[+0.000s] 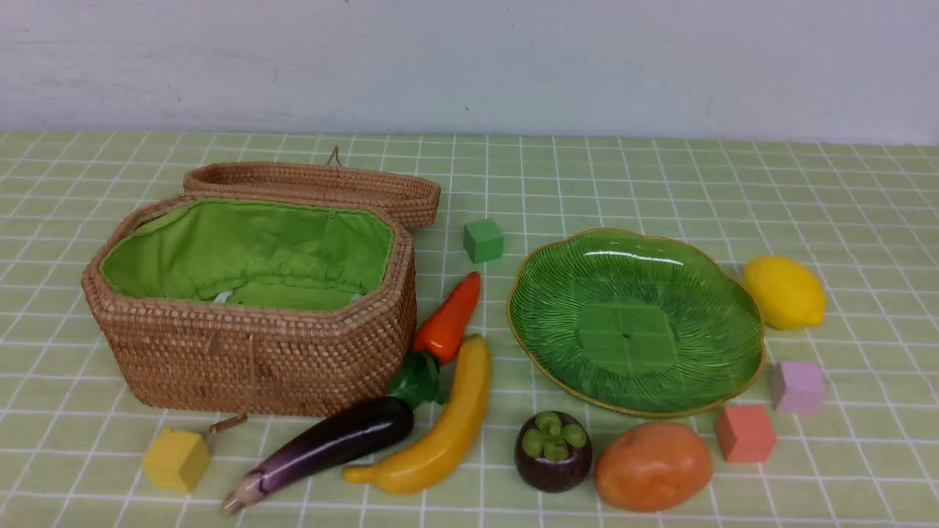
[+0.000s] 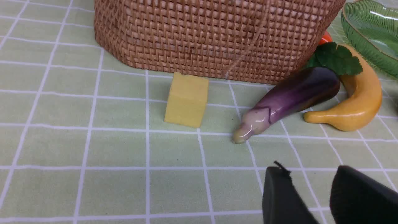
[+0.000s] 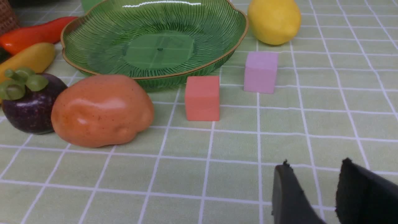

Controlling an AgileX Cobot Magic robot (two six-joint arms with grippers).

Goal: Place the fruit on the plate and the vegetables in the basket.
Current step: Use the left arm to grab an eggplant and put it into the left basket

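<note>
Both left gripper (image 2: 309, 175) and right gripper (image 3: 315, 169) hang parted, empty; grabbing the eggplant (image 1: 330, 444), you could knock the neighbouring banana (image 1: 449, 425).

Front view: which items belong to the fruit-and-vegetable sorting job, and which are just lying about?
Job: banana, lemon, mangosteen, eggplant, carrot, potato, plate, basket.
Lying about: green cube, yellow cube, red cube, lilac cube.

By open basket (image 1: 249, 359), eggplant (image 1: 330, 447), carrot (image 1: 447, 323), banana (image 1: 447, 425); around green plate (image 1: 660, 293), mangosteen (image 1: 552, 458), potato (image 1: 653, 466), lemon (image 1: 785, 291).
</note>
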